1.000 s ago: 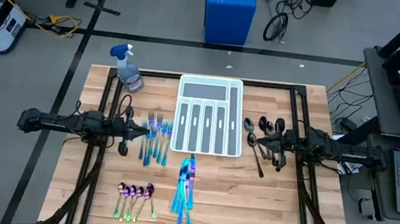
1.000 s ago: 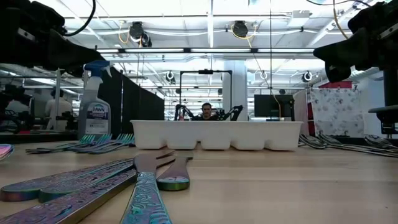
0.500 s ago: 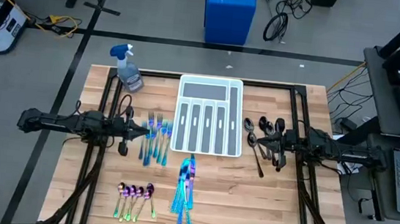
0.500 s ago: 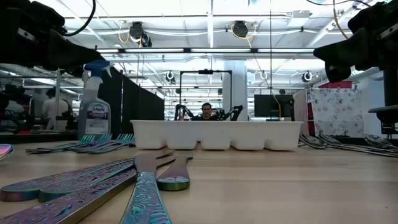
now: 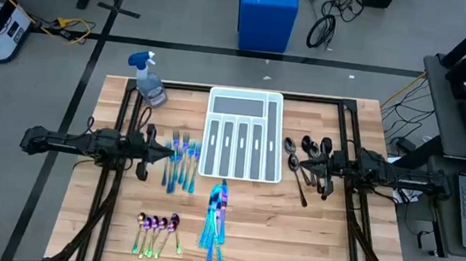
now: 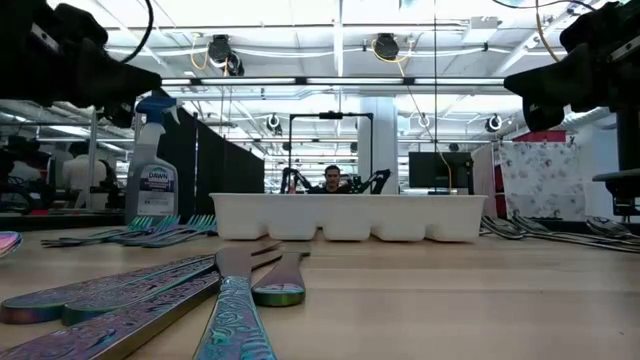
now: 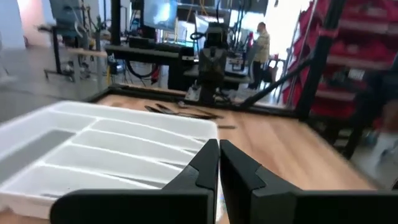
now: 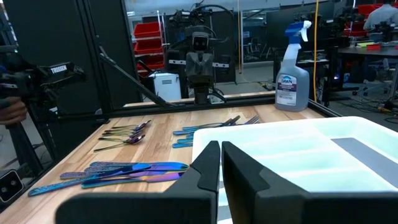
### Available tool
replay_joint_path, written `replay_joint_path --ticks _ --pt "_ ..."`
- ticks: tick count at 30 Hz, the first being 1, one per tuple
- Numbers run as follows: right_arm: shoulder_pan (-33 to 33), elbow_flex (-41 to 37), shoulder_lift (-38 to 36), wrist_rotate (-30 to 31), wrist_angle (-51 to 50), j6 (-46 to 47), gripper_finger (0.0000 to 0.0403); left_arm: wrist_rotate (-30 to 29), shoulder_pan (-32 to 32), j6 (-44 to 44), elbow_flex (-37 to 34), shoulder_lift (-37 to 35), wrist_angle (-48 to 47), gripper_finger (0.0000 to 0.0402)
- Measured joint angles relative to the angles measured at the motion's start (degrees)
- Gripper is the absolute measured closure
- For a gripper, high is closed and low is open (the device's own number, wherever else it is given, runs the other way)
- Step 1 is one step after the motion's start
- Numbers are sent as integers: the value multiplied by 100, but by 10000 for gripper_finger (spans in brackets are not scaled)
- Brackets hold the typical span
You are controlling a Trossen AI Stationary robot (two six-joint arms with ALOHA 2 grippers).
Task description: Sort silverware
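From overhead I see the slim metal silverware lying in four loose groups on the pale wooden table [image 5: 325, 242], all outside the white plastic compartmented tray [image 5: 244, 135], whose long slots run toward the table's far edge. The blue-teal forks [image 5: 182, 158] lie just left of the tray, side by side, their long axes parallel to the tray's slots, tines pointing toward the far edge and handles toward the near one. The iridescent blue knives [image 5: 215, 220] sit just off the tray's near end in an overlapping bundle, long axis also running near to far, fanned slightly at the near end; I cannot tell which end is the blade from above, though in the low view their mottled blue-purple surfaces fill the foreground. The small rainbow-purple spoons [image 5: 156, 230] lie near the table's front left, bowls toward the far side, handles fading to a yellow-green and splayed toward the near edge. The dark gunmetal spoons [image 5: 303, 159] are right of the tray, bowls toward the far edge, handles slanting toward the near right. My left gripper [image 5: 162, 150] hangs above the table beside the forks, its fingers pressed together on nothing; my right gripper [image 5: 296, 161] hangs by the gunmetal spoons, likewise clenched and empty. A clear spray bottle with a blue trigger [image 5: 149, 80] stands at the far left corner.
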Motion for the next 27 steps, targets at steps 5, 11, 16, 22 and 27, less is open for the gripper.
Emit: replay_joint_path --ticks 5,11,16,22,27 --pt "0 0 0 0 64 -235 403 -93 0 265 -1 23 731 402" --pt "-1 0 -2 2 86 -195 403 52 0 812 -2 24 2200 402" --pt "-2 2 0 0 155 -189 403 172 0 1333 -2 22 2929 402" --pt "-2 2 -2 0 389 -189 403 170 0 1183 -2 24 3116 402" --pt "-1 1 -2 1 451 -233 403 382 0 1376 1 24 3565 402"
